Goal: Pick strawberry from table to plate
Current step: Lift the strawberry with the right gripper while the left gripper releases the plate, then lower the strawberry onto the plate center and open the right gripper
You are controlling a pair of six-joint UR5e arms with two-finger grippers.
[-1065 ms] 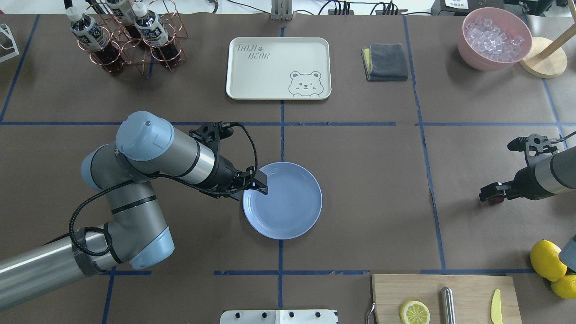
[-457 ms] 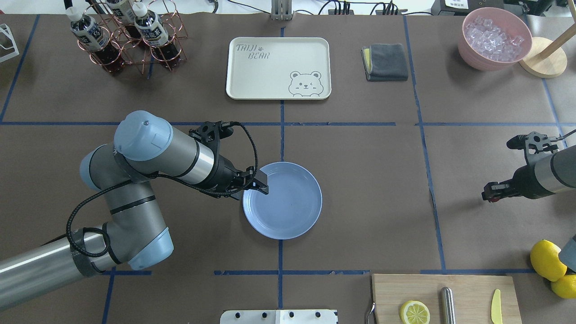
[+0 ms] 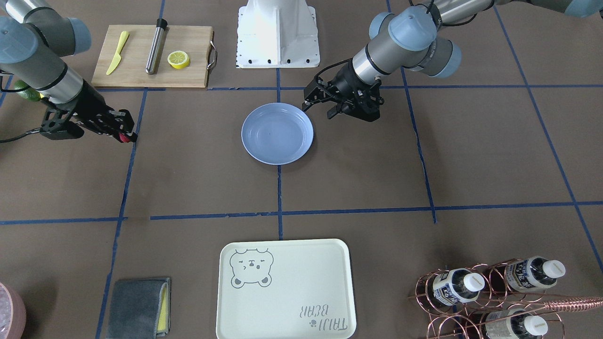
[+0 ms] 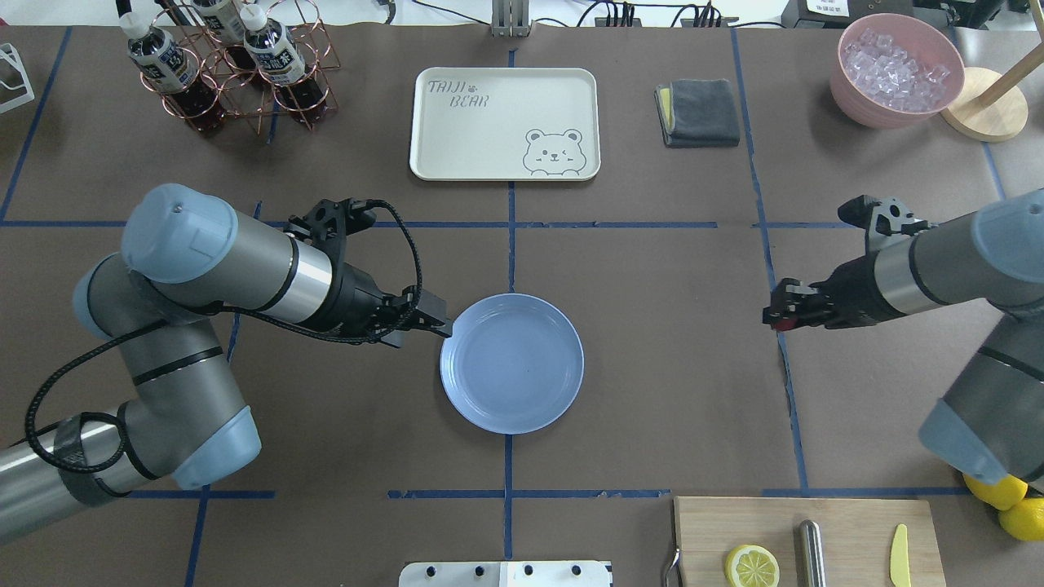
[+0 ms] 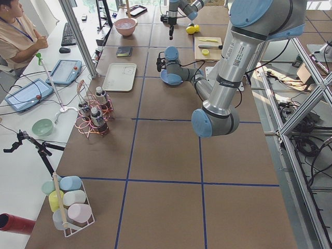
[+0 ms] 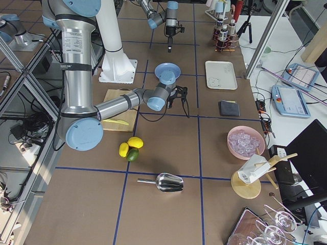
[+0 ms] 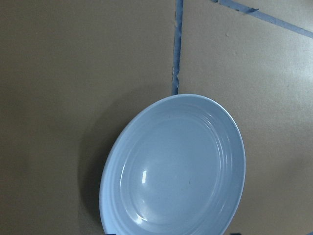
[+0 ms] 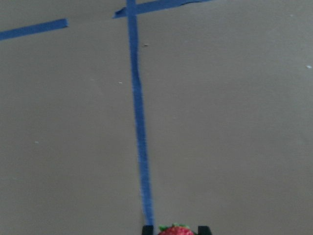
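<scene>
The small red strawberry (image 4: 781,324) is pinched in my right gripper (image 4: 776,315), which is shut on it and held above the table (image 4: 677,391) over a blue tape line, well to the right of the plate. It shows in the front view too, strawberry (image 3: 127,137) at the tip of the right gripper (image 3: 123,133), and at the bottom edge of the right wrist view as the strawberry (image 8: 175,230). The light-blue plate (image 4: 522,367) lies bare near the table's middle. My left gripper (image 4: 442,326) is open just off the plate's left rim, and its wrist view looks down on the plate (image 7: 176,166).
A cream bear tray (image 4: 504,122), a grey cloth (image 4: 697,112), a pink bowl of ice (image 4: 895,69) and a copper bottle rack (image 4: 232,65) line the far side. A cutting board (image 4: 848,522) with a lemon half and lemons (image 4: 1011,505) sit near right.
My right arm has carried the strawberry left and away from the robot, toward the plate. My left gripper has drawn back left, off the plate's rim.
</scene>
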